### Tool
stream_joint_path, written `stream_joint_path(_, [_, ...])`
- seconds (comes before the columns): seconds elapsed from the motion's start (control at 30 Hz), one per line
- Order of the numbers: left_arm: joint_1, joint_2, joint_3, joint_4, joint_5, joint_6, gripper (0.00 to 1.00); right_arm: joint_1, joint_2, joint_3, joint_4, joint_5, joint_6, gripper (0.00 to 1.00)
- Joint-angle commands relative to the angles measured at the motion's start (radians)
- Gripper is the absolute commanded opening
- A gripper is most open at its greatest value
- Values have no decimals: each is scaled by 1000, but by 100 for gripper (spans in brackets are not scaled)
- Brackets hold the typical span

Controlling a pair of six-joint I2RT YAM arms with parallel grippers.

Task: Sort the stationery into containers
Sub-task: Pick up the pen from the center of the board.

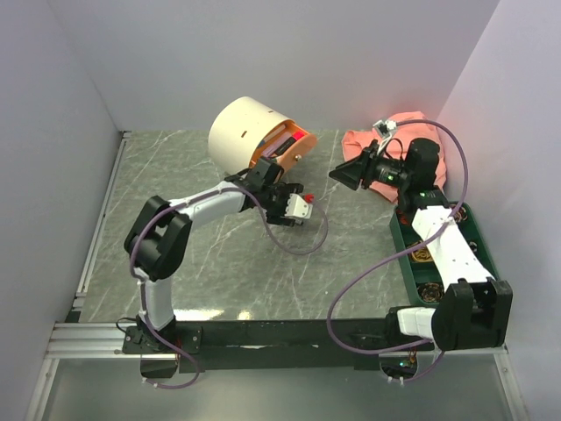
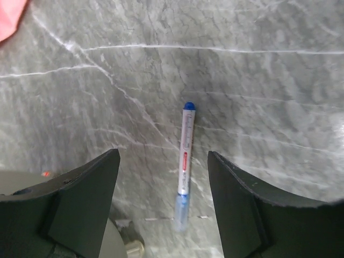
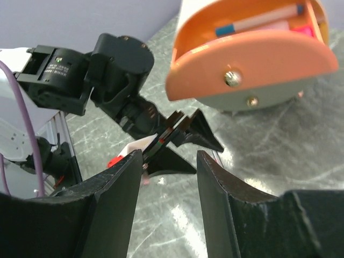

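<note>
Bench (image 1: 219, 254) is grey-green marble-look stone with thin white veins, smooth and matte. Left tool (image 2: 162, 158) hangs low over it, jaws spread wide, nothing gripped. Its fingers (image 2: 80, 199) are flat black wedges with a dull, rubbery look. A thin pen (image 2: 185, 161) lies flat on the bench in the gap between them, touching neither. The pen has a slim white barrel with small print, a rounded blue cap at the far end and a translucent blue near end.

Right tool (image 3: 167, 161) is held up in the air facing the cabinet, jaws parted about halfway and empty. It has the same black wedge fingers (image 3: 115, 204); the left arm's tool shows through the gap.

Cream drum-shaped cabinet (image 1: 244, 130) lies on its side at the back of the bench, with a smooth plastic shell. Its peach-orange drawer (image 3: 252, 67) is pulled out, with a half-round front and a small metal knob (image 3: 232, 78). Inside lie a white pen with a blue band (image 3: 258, 22) and something bright pink (image 3: 303, 31), which is too cropped to name.

A crumpled salmon-pink cloth (image 1: 399, 139) sits in the back right corner. A dark green compartment tray (image 1: 469, 224) lies along the right edge under the right arm, its contents too small to tell.
</note>
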Motion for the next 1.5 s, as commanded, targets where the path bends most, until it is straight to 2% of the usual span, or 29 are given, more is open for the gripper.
stream_joint_path(0.0, [-13, 70, 116, -136, 43, 61, 72, -44, -38, -16, 48, -42, 26, 53])
stream_joint_path(0.13, [-19, 144, 229, -240, 41, 67, 69, -88, -41, -19, 57, -65, 18, 53])
stream_joint_path(0.47, [-39, 271, 346, -359, -17, 85, 65, -165, -37, -35, 71, -99, 9, 52])
stream_joint_path(0.9, [-53, 369, 455, -416, -55, 42, 60, -197, -29, -68, 120, -114, 48, 51])
stream_joint_path(1.03, [-56, 418, 560, -546, -26, 58, 58, -203, -20, -65, 119, -127, 46, 51])
stream_joint_path(1.07, [-56, 450, 588, -635, -14, 65, 57, -205, -17, -59, 114, -134, 45, 50])
stream_joint_path(1.17, [-63, 510, 692, -772, 11, 82, 54, -209, -8, -50, 96, -144, 34, 50])
stream_joint_path(1.2, [-68, 518, 706, -789, 15, 87, 50, -212, -6, -50, 93, -148, 29, 50])
stream_joint_path(1.37, [-91, 501, 653, -771, 11, 56, 38, -217, -20, -61, 84, -150, 15, 49])
stream_joint_path(1.47, [-102, 485, 619, -740, 9, 0, 26, -218, -29, -64, 81, -145, 26, 49])
